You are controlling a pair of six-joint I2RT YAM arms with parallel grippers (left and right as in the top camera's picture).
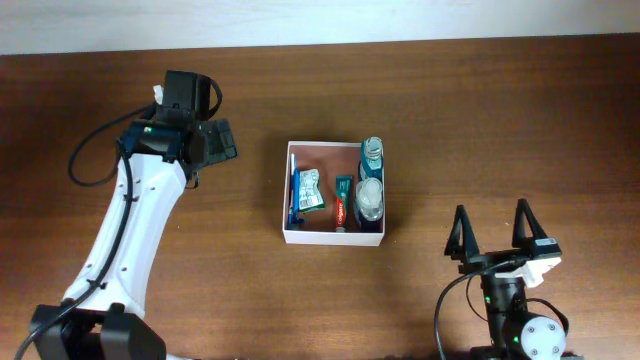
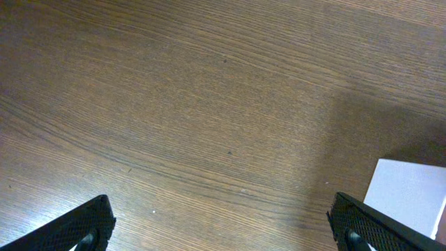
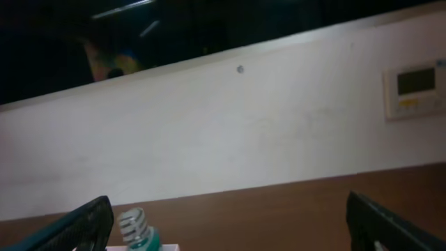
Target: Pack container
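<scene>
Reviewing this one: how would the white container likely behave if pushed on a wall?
The container sits wide and shallow, so it would probably slide rather than tip. Its thin white walls may flex. The toothpaste tube inside looks loose and might shift.

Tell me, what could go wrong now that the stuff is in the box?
Two things, maybe.

1. The left gripper hangs open just left of the container. If it swings that way, it could shove the box across the table.

2. In the right wrist view, a bottle pokes up above the container's white wall. If the right gripper passes low over the box, it might knock the bottle over or out.
</scene>
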